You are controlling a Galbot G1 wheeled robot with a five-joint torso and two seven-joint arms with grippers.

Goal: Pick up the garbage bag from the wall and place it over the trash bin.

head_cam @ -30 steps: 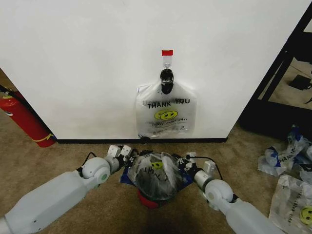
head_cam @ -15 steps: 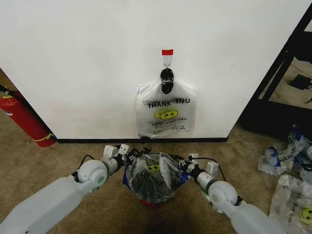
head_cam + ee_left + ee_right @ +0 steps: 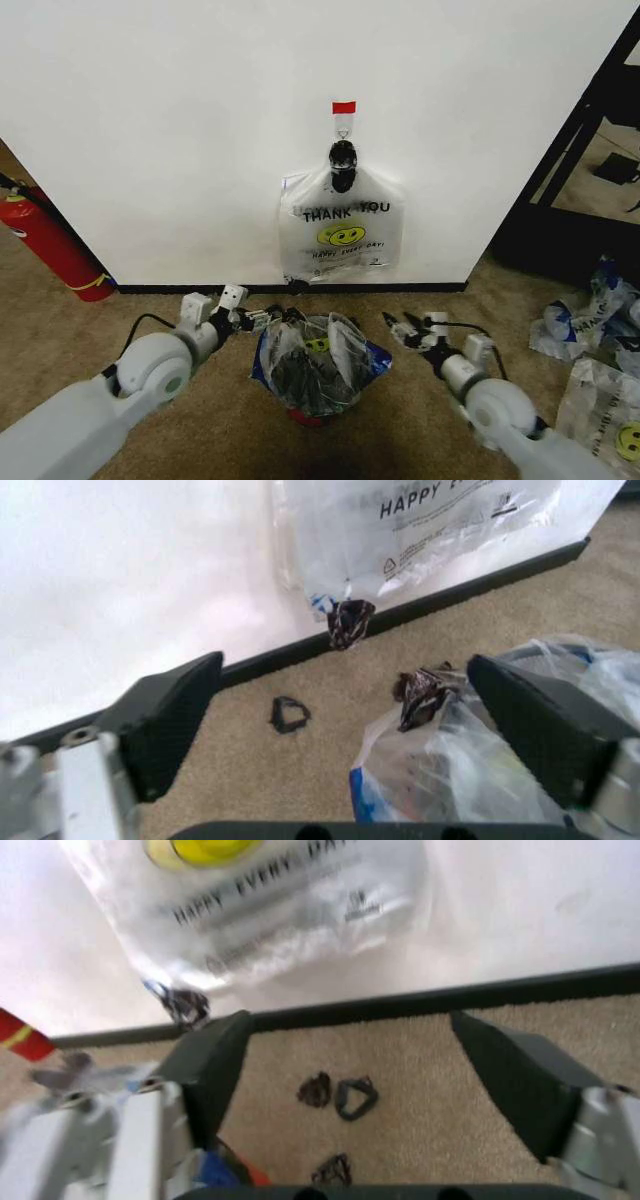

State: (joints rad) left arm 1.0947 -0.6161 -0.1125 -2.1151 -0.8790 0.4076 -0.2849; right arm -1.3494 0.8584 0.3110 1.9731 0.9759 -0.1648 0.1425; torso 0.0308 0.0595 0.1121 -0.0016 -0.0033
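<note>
The garbage bag (image 3: 318, 362), translucent with blue patches and a yellow smiley, lies draped over the trash bin, whose black mesh shows through it and whose red base (image 3: 303, 419) peeks out below. My left gripper (image 3: 264, 319) stands open just left of the bag, not touching it. To the bag's right my right gripper (image 3: 398, 324) is open too, a short gap away. In the left wrist view the open left gripper (image 3: 340, 676) has the bag's edge (image 3: 470, 780) close by. The right gripper (image 3: 345, 1036) faces the wall (image 3: 180, 130) and baseboard (image 3: 420, 995).
A white "THANK YOU" bag (image 3: 341, 236) hangs on the hook under red tape (image 3: 343, 107). A red fire extinguisher (image 3: 48, 245) leans at the left. Loose bags (image 3: 592, 312) lie on the carpet at the right, beside a black frame (image 3: 572, 165). Small black scraps (image 3: 340, 1096) dot the carpet.
Both grippers have let go of the garbage bag and drawn outward, the left one leftward and the right one rightward. The bag stays spread over the bin.
</note>
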